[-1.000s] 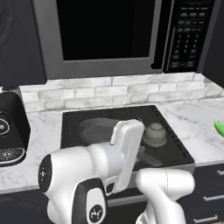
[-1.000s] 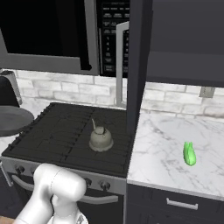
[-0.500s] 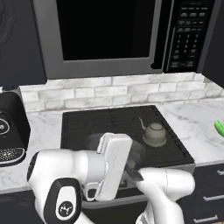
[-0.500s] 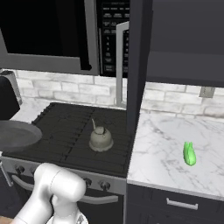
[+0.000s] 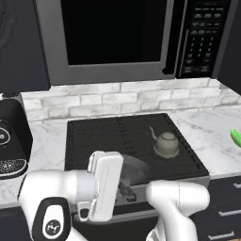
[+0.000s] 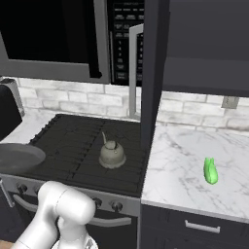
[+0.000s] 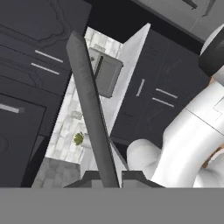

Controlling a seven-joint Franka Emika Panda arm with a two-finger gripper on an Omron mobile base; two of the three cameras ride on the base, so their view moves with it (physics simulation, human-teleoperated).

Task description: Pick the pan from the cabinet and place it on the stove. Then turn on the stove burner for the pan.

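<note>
The pan (image 6: 17,156) is a wide dark-grey disc hovering level over the stove's (image 6: 73,146) front left corner. From the left base view, the pan (image 5: 134,168) peeks out behind my white hand at the stove (image 5: 108,134) front edge. My gripper (image 7: 109,178) is shut on the pan's rim; the pan (image 7: 89,105), seen edge-on, runs up between the fingertips in the hand view. The cabinet (image 6: 204,44) hangs at the upper right, and its black door (image 6: 151,73) with a silver bar handle stands open over the stove's right edge.
A small pale-grey kettle (image 6: 112,154) sits on the stove's right half, also seen as the kettle (image 5: 165,143). The microwave (image 5: 117,37) hangs above. A black coffee machine (image 5: 9,136) stands at the left. A green vegetable (image 6: 210,170) lies on the marble counter (image 6: 185,155).
My hand has swung down and towards the stove's front left, carrying the pan lower and slightly inward over the front left grate. The kettle has not moved.
</note>
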